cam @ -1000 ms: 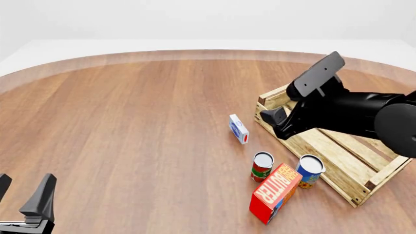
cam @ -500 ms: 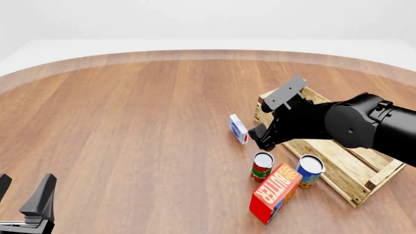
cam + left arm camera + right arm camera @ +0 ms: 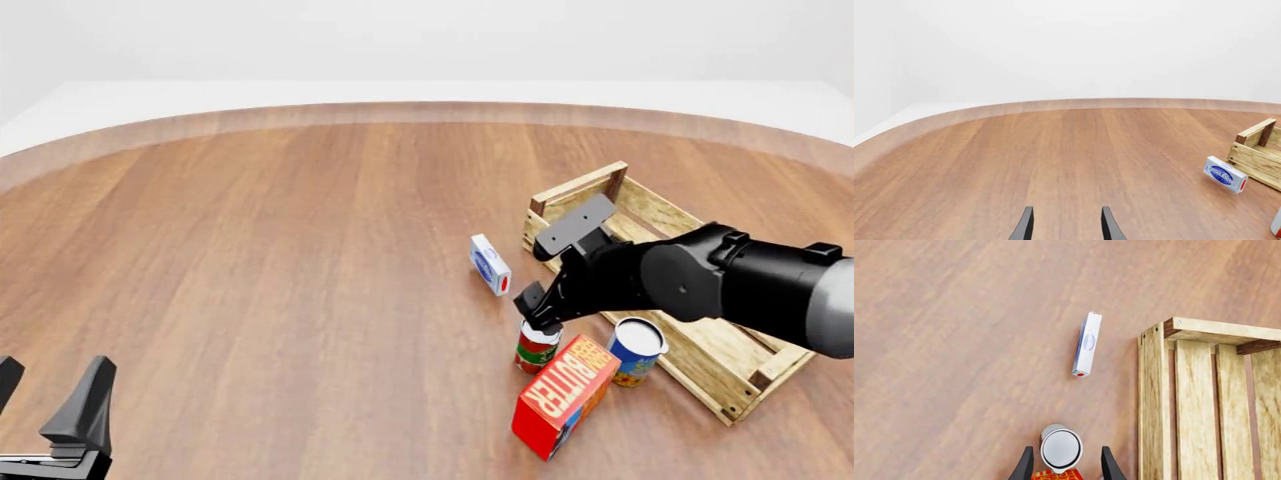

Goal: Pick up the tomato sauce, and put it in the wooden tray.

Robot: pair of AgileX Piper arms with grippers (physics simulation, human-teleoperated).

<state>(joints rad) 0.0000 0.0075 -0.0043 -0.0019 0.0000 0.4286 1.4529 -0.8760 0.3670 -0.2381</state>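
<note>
So the right gripper is parked right above the tomato sauce, a small cylindrical can with a red and green label and a silvery-white top; in the right wrist view the two dark fingers are spread, one either side of the can's lid, nothing pinched yet. The can stands upright on the brown wooden table, just beside the red-orange butter box, near a blue-labelled can, and close to the near edge of the large light-wood slatted tray; a small blue-and-white carton sits a bit further off.

My guess on handling: rigid metal, won't squash, probably light-ish, but the smooth round wall could slip or roll between flat pads; I'd grab mid-height across its width, squarely, and watch the butter box crowding one side.

Left gripper is well apart, fingers spread, holding nothing.
</note>
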